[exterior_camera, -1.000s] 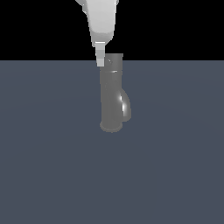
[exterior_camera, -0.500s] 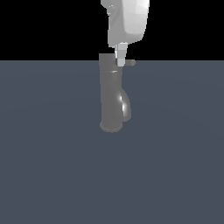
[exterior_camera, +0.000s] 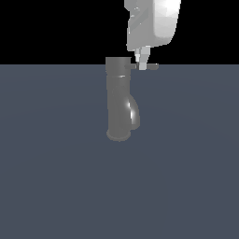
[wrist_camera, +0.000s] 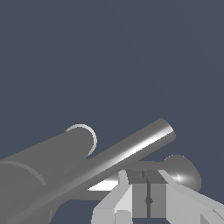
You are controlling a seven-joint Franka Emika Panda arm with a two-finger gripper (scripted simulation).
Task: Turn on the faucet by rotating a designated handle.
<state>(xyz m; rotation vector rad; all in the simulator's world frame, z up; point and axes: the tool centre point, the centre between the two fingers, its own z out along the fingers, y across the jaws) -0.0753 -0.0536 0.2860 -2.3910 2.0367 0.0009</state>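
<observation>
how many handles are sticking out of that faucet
1. The handle, a thin rod, projects from the top of the faucet toward the exterior view's right, with the hand at it. Another behind the body could be hidden.

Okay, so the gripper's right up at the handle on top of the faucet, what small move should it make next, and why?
Probably a short sideways push against the handle. The gripper sits at the rod, partway along it from the faucet, and in the wrist view its fingers look pressed together, so it seems set to nudge rather than grasp. Whether it already touches the rod is hard to tell.
</observation>
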